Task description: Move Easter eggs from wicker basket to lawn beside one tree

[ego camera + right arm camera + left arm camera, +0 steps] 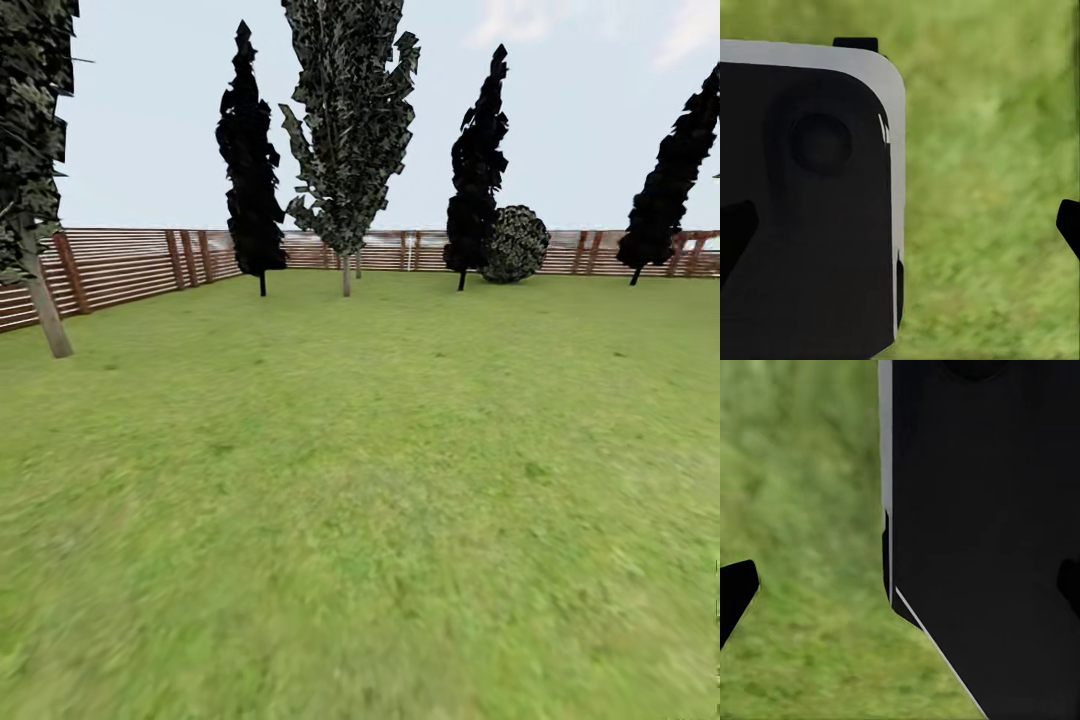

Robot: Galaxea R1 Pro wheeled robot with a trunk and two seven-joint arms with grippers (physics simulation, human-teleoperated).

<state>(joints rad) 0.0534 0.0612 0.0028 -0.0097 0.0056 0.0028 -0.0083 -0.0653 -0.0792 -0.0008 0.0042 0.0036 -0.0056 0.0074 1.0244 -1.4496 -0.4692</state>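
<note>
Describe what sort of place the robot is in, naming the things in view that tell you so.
A fenced garden outdoors: a wide green lawn, a brown slatted wooden fence along its far edge, and dark narrow trees and a round bush under open sky.

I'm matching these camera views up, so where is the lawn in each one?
Head view: lawn covers the lower half, up to the fence.
Left wrist view: lawn beside a black robot panel.
Right wrist view: lawn beside a black robot panel.
Shared landmark: the mottled green grass.
</note>
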